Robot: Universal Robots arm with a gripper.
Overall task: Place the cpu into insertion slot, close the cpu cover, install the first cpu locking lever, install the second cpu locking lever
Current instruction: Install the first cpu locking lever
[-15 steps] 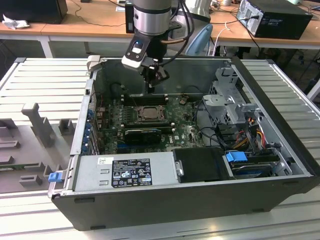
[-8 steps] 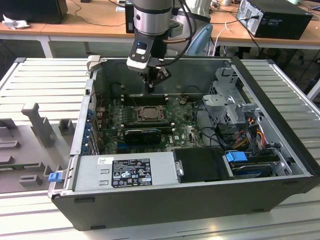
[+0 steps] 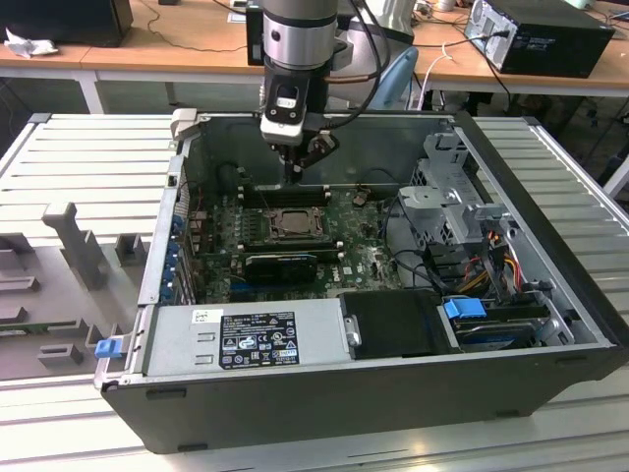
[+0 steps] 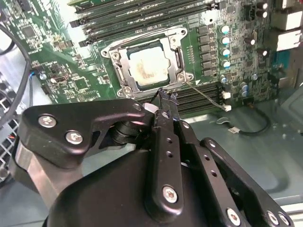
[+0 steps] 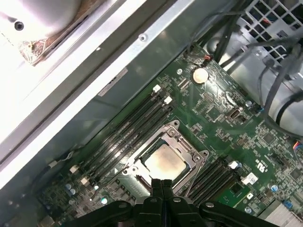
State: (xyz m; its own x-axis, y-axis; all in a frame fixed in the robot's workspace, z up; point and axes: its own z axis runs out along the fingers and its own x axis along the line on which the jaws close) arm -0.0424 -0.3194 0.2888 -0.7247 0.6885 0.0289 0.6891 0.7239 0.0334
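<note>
Looking into the open computer case (image 3: 550,324) on the ribbed table: the grey power supply box (image 3: 246,339) lies along the near wall, and the green circuit board (image 3: 364,261) covers the floor behind it. The arm (image 3: 295,39) comes straight down into the case. Its gripper (image 3: 293,175) hangs over the long black memory slots (image 3: 280,192), just beside the insertion slot (image 3: 295,224).

In both wrist views the claw (image 4: 166,96) (image 5: 162,181) is pressed together, with nothing seen between the tips. The tips do not touch the board.

The cpu cover (image 4: 125,68) lies flat over the socket, framing the cpu (image 4: 149,66) (image 5: 164,161), which is seated in the slot with its pale face up. A thin metal rod (image 4: 203,97) runs from the socket's corner out across the memory slots, passing near the claw tips.
</note>
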